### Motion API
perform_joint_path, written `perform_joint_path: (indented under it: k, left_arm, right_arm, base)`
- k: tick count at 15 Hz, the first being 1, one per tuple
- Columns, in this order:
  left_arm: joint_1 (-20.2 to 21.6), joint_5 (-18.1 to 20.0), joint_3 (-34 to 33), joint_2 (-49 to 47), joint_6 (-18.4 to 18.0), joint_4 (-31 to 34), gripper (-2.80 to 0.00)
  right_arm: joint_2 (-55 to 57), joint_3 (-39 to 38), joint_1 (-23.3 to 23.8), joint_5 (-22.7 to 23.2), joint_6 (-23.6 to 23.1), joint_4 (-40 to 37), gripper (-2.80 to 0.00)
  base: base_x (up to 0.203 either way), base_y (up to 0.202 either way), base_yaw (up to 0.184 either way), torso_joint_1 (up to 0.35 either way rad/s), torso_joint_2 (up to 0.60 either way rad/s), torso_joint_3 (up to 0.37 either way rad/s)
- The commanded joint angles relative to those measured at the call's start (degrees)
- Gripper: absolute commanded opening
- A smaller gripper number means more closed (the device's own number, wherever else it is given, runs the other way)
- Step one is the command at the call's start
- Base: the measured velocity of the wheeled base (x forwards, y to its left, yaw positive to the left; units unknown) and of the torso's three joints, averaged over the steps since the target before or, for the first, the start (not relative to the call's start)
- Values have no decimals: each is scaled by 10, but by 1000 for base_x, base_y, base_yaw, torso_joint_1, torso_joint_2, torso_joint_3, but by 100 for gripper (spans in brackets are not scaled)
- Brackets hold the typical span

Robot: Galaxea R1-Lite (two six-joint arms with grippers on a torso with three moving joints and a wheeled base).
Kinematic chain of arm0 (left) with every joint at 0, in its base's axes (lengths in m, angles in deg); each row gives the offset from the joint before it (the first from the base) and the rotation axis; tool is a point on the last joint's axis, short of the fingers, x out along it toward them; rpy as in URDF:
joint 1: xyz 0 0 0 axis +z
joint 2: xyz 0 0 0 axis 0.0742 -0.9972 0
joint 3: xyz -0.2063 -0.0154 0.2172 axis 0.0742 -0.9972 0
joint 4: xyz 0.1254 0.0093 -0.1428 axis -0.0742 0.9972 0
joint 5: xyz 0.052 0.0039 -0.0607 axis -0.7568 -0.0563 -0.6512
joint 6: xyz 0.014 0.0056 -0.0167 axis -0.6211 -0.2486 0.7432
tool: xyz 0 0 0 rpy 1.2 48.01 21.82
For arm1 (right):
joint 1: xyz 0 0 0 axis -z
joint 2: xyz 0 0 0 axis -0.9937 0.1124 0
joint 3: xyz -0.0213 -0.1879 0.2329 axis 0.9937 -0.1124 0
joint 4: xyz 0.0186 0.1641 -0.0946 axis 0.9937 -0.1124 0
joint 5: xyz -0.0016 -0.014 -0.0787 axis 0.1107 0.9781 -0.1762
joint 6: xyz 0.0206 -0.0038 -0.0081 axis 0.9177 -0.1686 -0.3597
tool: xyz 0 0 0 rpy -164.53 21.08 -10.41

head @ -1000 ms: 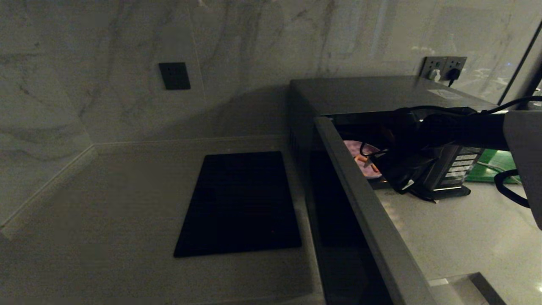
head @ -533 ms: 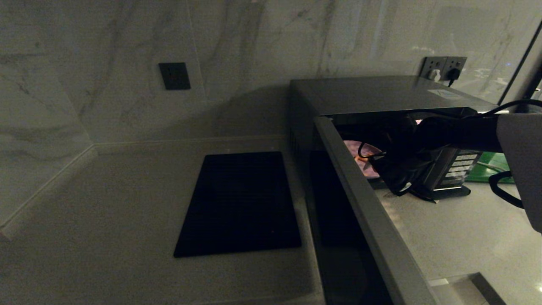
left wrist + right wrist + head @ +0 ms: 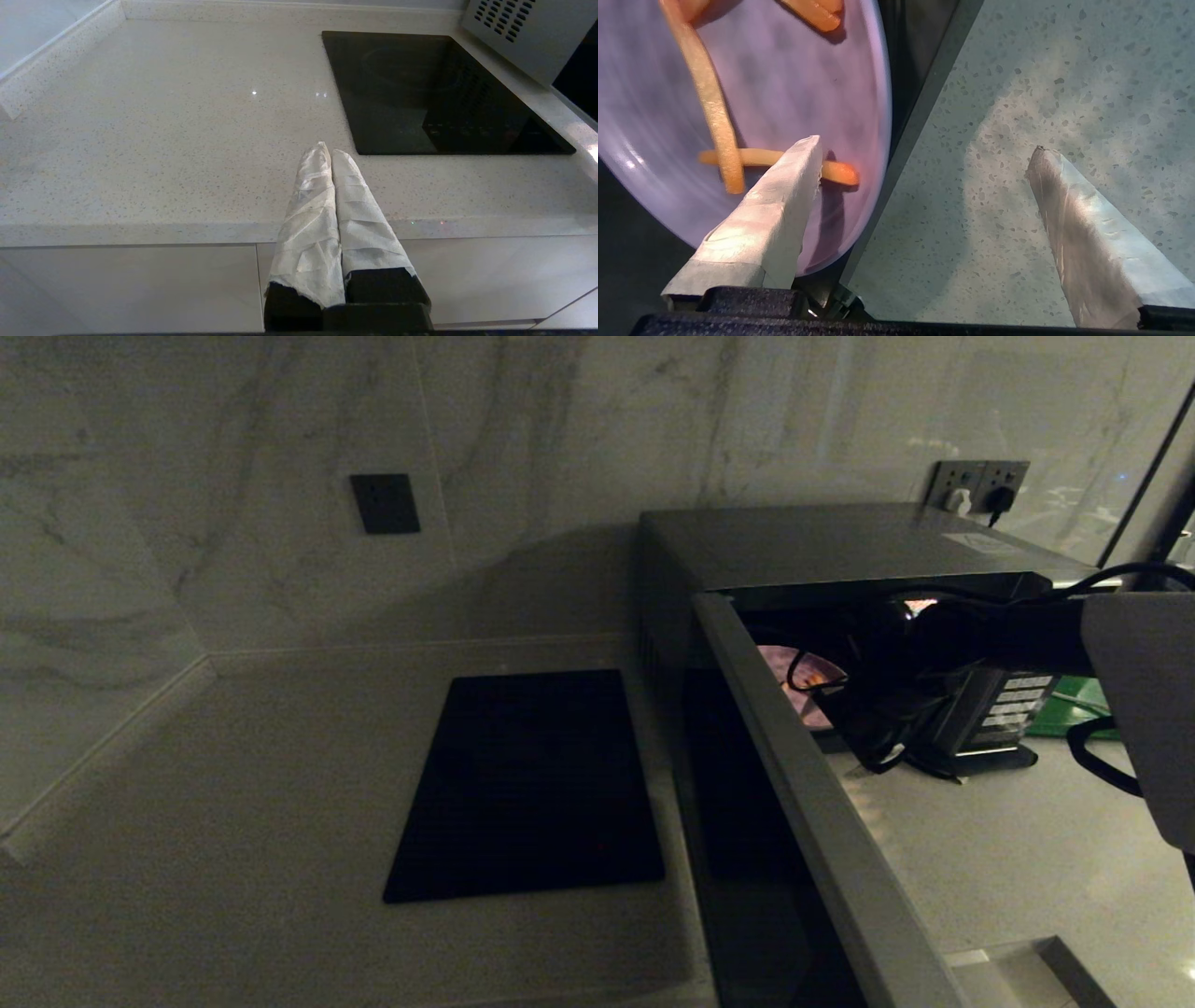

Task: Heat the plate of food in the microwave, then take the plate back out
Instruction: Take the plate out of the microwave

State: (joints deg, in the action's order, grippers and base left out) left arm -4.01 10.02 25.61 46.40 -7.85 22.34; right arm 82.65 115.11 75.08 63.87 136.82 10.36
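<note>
The black microwave (image 3: 822, 537) stands with its door (image 3: 812, 803) swung open toward me and its inside lit. In it lies the lilac-pink plate of food (image 3: 801, 683), seen close in the right wrist view (image 3: 775, 93) with orange sticks (image 3: 714, 116) on it. My right gripper (image 3: 924, 145) is open at the microwave's mouth. One taped finger (image 3: 784, 196) hangs over the plate's near edge and the other (image 3: 1069, 200) over the speckled counter; neither grips anything. My left gripper (image 3: 329, 148) is shut and empty, parked over the counter's front edge.
A flat black cooktop (image 3: 532, 784) lies in the counter left of the microwave. A green board (image 3: 1092, 700) sits behind my right arm at the far right. Wall sockets (image 3: 976, 485) with plugs are above the microwave. The open door stands between the two arms.
My right arm has barely moved, with its jaws still wide. The plate and the left arm have not moved.
</note>
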Motion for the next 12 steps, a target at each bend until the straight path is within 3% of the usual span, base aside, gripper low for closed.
perform_joint_path:
  k: [1, 5, 6, 12]
  left_arm:
    - [0, 0, 0, -1, 0, 0, -280]
    - [0, 0, 0, -1, 0, 0, -280]
    - [0, 0, 0, -1, 0, 0, -280]
    - [0, 0, 0, -1, 0, 0, -280]
  right_arm:
    - [2, -2, -1, 0, 4, -2, 0]
    - [0, -8, 0, 0, 5, -27, 0]
    - [-2, -12, 0, 0, 5, -28, -280]
    - [-23, -28, 0, 0, 5, -29, -280]
  base:
    - [0, 0, 0, 0, 0, 0]
    - [0, 0, 0, 0, 0, 0]
    - [0, 0, 0, 0, 0, 0]
    - [0, 0, 0, 0, 0, 0]
